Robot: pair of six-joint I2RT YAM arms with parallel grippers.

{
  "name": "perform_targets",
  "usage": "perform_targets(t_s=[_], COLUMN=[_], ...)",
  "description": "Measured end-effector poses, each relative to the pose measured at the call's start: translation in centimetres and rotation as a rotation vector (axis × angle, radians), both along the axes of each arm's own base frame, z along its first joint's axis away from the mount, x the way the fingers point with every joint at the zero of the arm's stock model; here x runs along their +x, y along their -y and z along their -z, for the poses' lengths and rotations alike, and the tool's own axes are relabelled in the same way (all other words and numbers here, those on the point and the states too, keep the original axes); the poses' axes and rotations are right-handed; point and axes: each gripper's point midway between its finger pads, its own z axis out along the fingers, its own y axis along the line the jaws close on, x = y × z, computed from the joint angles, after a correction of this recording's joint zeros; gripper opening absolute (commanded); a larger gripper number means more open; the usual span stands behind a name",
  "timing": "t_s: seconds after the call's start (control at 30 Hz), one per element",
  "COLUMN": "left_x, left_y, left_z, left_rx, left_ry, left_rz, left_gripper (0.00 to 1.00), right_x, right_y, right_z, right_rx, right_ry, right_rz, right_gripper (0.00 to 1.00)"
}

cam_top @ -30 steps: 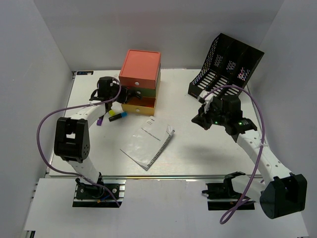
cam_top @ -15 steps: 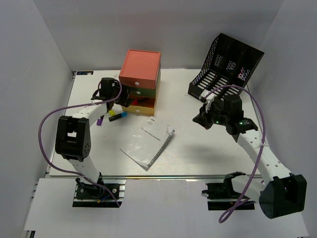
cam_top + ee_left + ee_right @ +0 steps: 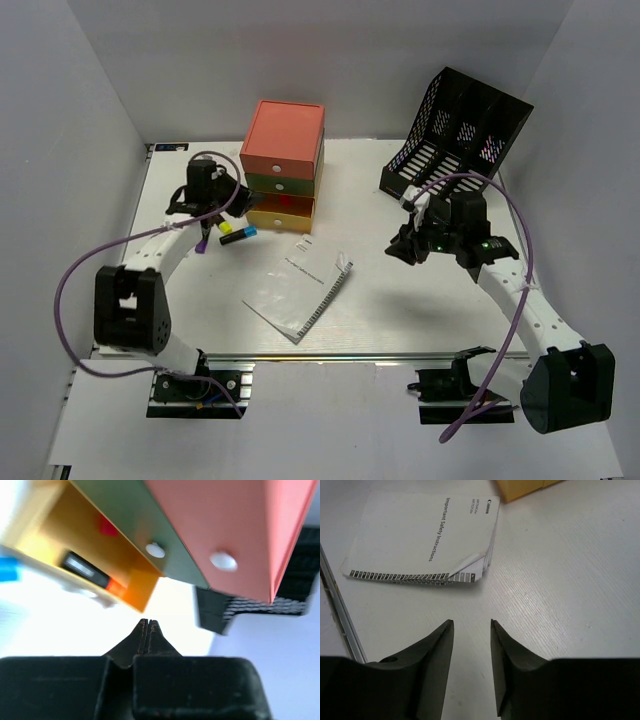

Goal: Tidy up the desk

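Observation:
The white desk (image 3: 400,310) holds an orange-green-yellow drawer box (image 3: 283,160) whose yellow bottom drawer (image 3: 281,212) stands pulled out. My left gripper (image 3: 222,192) hovers just left of that box, shut and empty. In the left wrist view its tips (image 3: 148,622) meet, and the open drawer (image 3: 75,540) shows a black-and-orange item (image 3: 87,570) inside. My right gripper (image 3: 404,249) is right of centre, well above the desk, open and holding nothing. In the right wrist view its fingers (image 3: 471,624) point at a white Canon booklet (image 3: 420,535).
The booklet (image 3: 298,288) lies mid-desk. A yellow-capped highlighter (image 3: 237,231), a blue-capped one and a purple pen (image 3: 203,243) lie left of the drawer. A black mesh file rack (image 3: 455,135) stands back right. A metal rail (image 3: 330,356) runs along the near edge.
My left gripper drew back from the open drawer to the left and closed. My right gripper went from shut to open and barely shifted.

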Motion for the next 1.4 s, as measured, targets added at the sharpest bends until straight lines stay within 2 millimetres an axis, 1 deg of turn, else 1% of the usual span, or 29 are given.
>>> perform_targets(t_s=[0.07,0.1,0.13,0.17,0.2,0.27,0.3,0.33,0.4,0.47,0.57,0.67,0.77,0.9,1.03,1.13,1.23,1.4], left_x=[-0.9,-1.2,-1.6,-1.8,-2.1,-2.8,-3.3,-3.8,-5.0,-6.1,-6.8,-7.0,-6.2,-5.3,-3.6,-2.1,-1.9,-2.6], left_y=[-1.5,-2.2,-3.0,-3.8,-4.6,-6.0,-6.6,-7.1,-7.9,-8.3,-8.3,-8.3,-8.1,-8.1,-8.4,-8.9,-9.3,-9.7], left_z=[-1.2,-1.5,-1.4,-0.9,-0.1,2.2,3.6,4.9,7.0,8.6,9.8,10.7,11.0,10.8,10.6,10.8,11.2,12.0], left_rx=[0.114,0.164,0.220,0.274,0.319,0.382,0.404,0.412,0.402,0.360,0.274,0.207,0.151,0.090,0.067,0.071,0.081,0.099], left_ry=[0.063,0.079,0.083,0.072,0.047,-0.040,-0.096,-0.157,-0.271,-0.382,-0.491,-0.588,-0.640,-0.668,-0.694,-0.704,-0.726,-0.769], left_rz=[0.031,0.034,0.041,0.038,0.038,0.035,0.031,0.022,-0.009,-0.065,-0.150,-0.235,-0.317,-0.413,-0.490,-0.539,-0.574,-0.609], left_gripper=[0.00,0.01,0.08,0.20,0.29,0.48,0.65,0.70,0.75,0.77,0.78,0.78,0.77,0.72,0.70,0.68,0.67,0.65], right_x=[-0.3,-0.4,-0.5,-0.5,-0.6,-0.6,-0.6,-0.6,-0.6,-0.6,-0.6,-0.6,-0.6,-0.6,-0.6,-0.6,-0.5,-0.5], right_y=[-0.1,-0.1,-0.1,-0.1,-0.2,-0.1,-0.1,-0.1,-0.1,-0.1,-0.1,-0.1,-0.1,-0.1,-0.1,-0.1,0.0,0.0], right_z=[0.6,1.0,1.2,1.5,1.6,1.7,1.8,1.8,1.8,1.8,1.8,1.8,1.8,1.8,1.8,1.8,1.8,1.7], right_rx=[-0.007,-0.011,-0.014,-0.016,-0.018,-0.022,-0.023,-0.023,-0.025,-0.025,-0.026,-0.026,-0.026,-0.026,-0.026,-0.026,-0.028,-0.030], right_ry=[-0.017,-0.029,-0.040,-0.048,-0.052,-0.054,-0.053,-0.052,-0.050,-0.049,-0.050,-0.050,-0.049,-0.049,-0.048,-0.048,-0.047,-0.043], right_rz=[-0.025,-0.032,-0.036,-0.040,-0.042,-0.047,-0.047,-0.048,-0.048,-0.048,-0.047,-0.047,-0.047,-0.047,-0.047,-0.046,-0.045,-0.042], right_gripper=[0.44,0.44,0.44,0.44,0.44,0.44,0.44,0.44,0.44,0.44,0.44,0.44,0.44,0.45,0.44,0.44,0.44,0.44])
